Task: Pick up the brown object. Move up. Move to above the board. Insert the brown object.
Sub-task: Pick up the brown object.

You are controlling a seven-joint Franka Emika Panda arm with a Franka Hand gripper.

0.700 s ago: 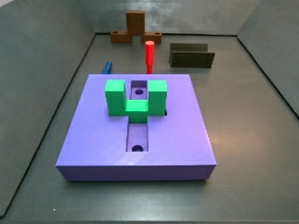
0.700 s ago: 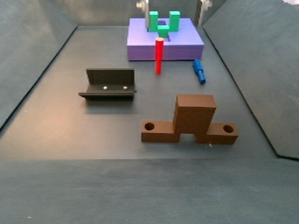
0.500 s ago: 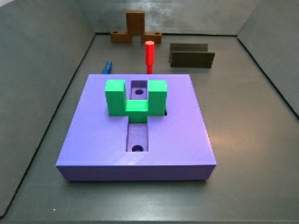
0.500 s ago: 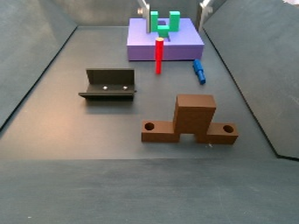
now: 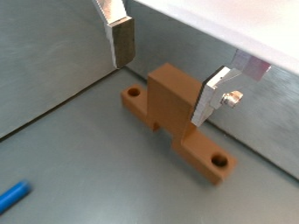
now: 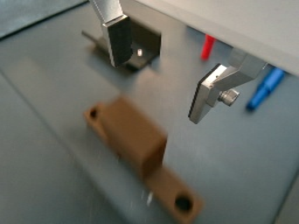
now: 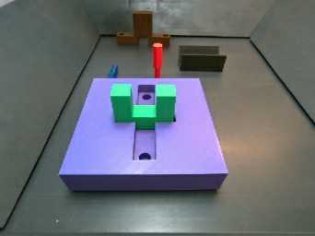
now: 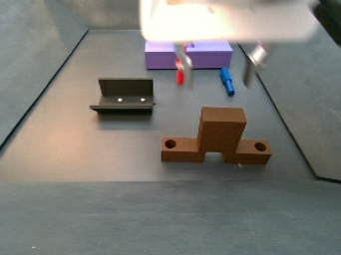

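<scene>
The brown object (image 8: 220, 134) stands on the grey floor, its upright bar (image 5: 173, 94) rising from a flat crosspiece with a hole at each end. My gripper (image 5: 167, 68) hangs open above it, and in a wrist view the bar sits in the gap, clear of both fingers (image 5: 121, 42). In a side view the gripper (image 8: 217, 60) shows as a blurred white body between the brown object and the board (image 8: 206, 55), which it partly hides. The purple-blue board (image 7: 147, 129) carries a green U-shaped block (image 7: 144, 103) over its central groove.
The dark fixture (image 8: 124, 96) stands on the floor to one side of the brown object and also shows as the fixture (image 6: 140, 48) behind a finger. A red upright cylinder (image 7: 157, 58) and a blue stick (image 8: 226, 80) lie near the board. Grey walls (image 7: 50, 101) enclose the floor.
The gripper has moved from above the board partly into one side view, toward the brown object. The brown object, the board and the fixture have not moved.
</scene>
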